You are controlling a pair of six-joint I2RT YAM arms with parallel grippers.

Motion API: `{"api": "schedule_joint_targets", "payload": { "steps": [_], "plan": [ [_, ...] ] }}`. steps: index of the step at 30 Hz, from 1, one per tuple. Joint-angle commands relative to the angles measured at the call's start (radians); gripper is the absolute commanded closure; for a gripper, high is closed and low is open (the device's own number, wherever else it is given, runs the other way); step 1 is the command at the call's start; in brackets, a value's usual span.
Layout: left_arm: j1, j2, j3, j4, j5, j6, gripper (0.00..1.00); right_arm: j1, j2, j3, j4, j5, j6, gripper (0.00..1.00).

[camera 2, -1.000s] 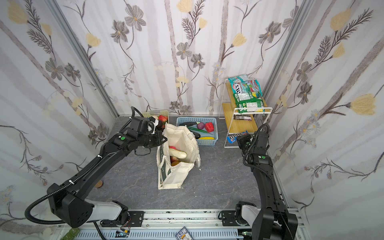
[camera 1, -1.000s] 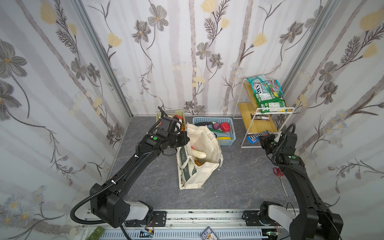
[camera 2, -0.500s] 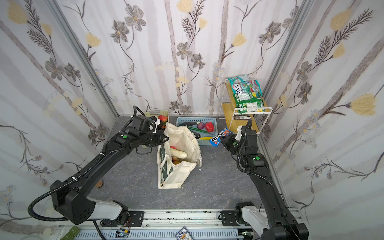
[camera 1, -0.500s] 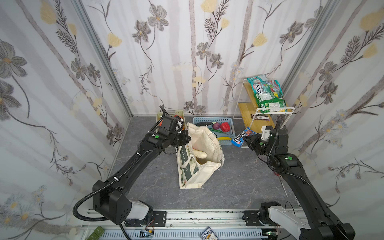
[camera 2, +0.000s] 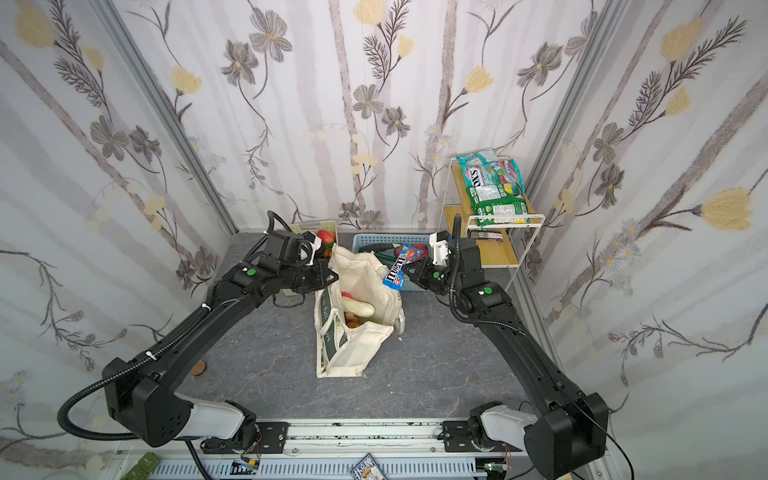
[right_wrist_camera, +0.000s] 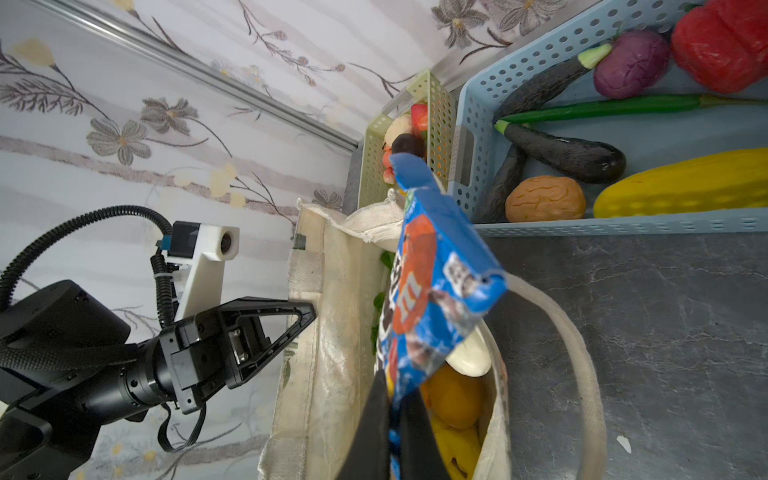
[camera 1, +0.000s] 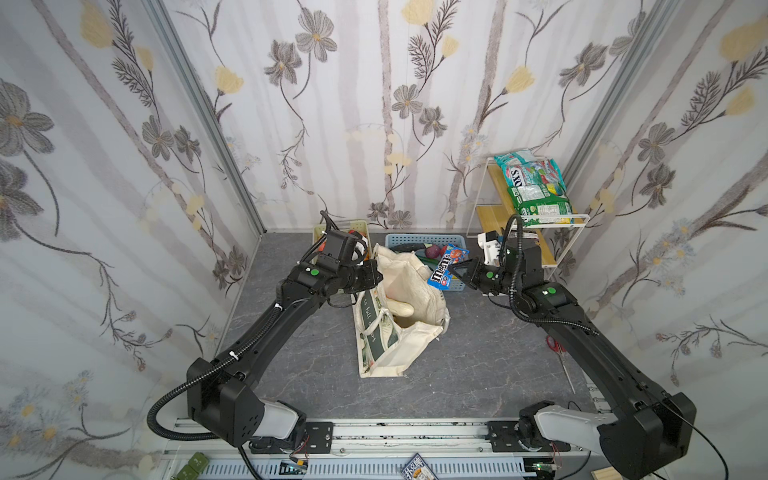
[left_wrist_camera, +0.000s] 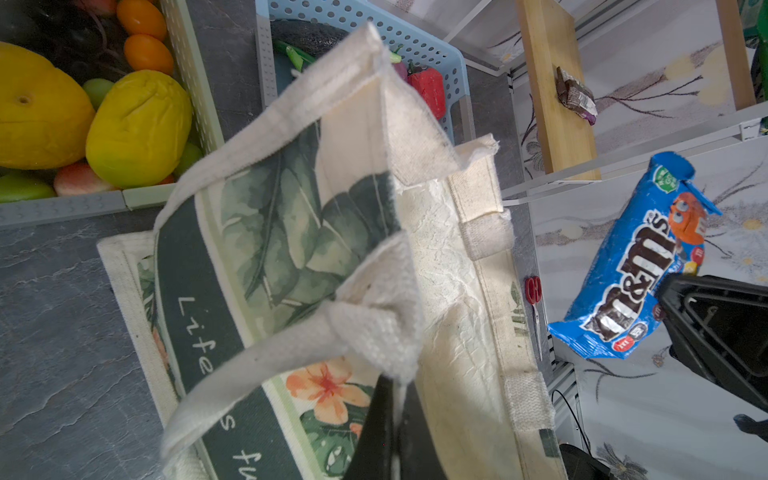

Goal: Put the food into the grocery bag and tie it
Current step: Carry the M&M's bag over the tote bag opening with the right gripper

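Right wrist view is showing the right hand (right_wrist_camera: 395, 386) clenching one end of a blue M&M's packet (right_wrist_camera: 436, 282), which is hanging in the air beside the open mouth of the grocery bag (right_wrist_camera: 332, 332). In both top views the bag is standing around the middle of the table (camera 1: 478, 374), nearer its far edge and just in front of the blue basket (camera 1: 409, 240). The packet is hovering over the rim on the right arm's side rather than squarely over the opening. The left hand (left_wrist_camera: 390, 384) is pinching the bag's opposite rim where a strap handle (left_wrist_camera: 257, 361) joins it, lifting that side so the mouth is gaping. Yellow and orange toy fruits (right_wrist_camera: 455, 399) are lying inside.

Several things are looking risky. Let go from here, the packet is likely to strike the rim and drop between bag and basket. Its glossy film is being gripped only at the end, so a quick swing may be enough to pull it free. The canvas is soft and is being held up at one spot; if that pinch slips, the mouth is going to fold shut. The free strap handle (right_wrist_camera: 582, 357), looping out onto the table, may catch the descending hand.
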Motion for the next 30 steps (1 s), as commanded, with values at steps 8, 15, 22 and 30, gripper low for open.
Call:
{"api": "schedule_joint_targets", "payload": {
  "steps": [8,15,22,30],
  "plan": [
    [-0.003,0.001,0.017,0.011,0.003,0.009,1.0,0.088,0.091,0.064,-0.055,-0.07,-0.162,0.94],
    [-0.004,-0.002,0.01,0.02,0.003,0.014,1.0,0.139,0.156,0.107,-0.105,-0.065,-0.231,0.94],
    [-0.003,0.004,0.017,0.02,0.008,0.019,1.0,0.19,0.234,0.164,-0.161,-0.04,-0.29,0.94],
    [-0.004,0.008,0.021,0.017,0.008,0.02,1.0,0.225,0.29,0.189,-0.177,-0.036,-0.324,0.94]
  ]
}}
